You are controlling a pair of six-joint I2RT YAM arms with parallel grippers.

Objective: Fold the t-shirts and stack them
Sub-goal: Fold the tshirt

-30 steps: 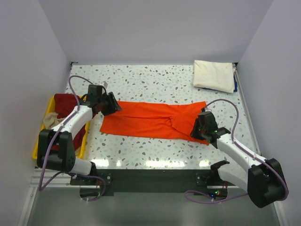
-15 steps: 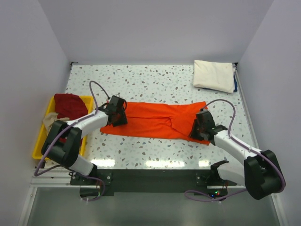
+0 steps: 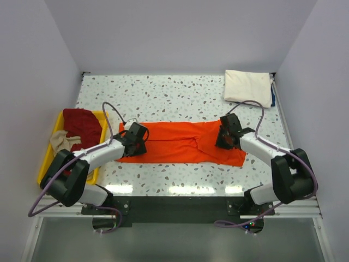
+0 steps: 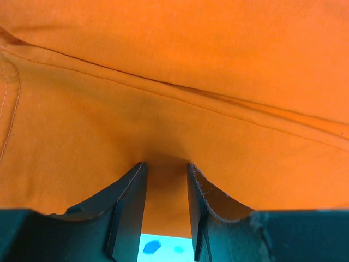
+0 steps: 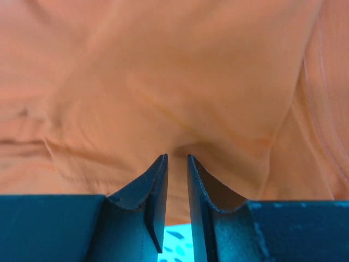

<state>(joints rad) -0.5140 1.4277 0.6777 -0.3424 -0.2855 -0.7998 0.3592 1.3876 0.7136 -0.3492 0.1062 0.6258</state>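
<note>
Left arm, right arm: white shells, black joints, lilac cable along each. Dark wedge fingers, frayed edges.

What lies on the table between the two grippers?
Only the orange pair of trousers, spread from the left gripper to the right gripper, each pinching its cloth. The top external view shows this.
</note>
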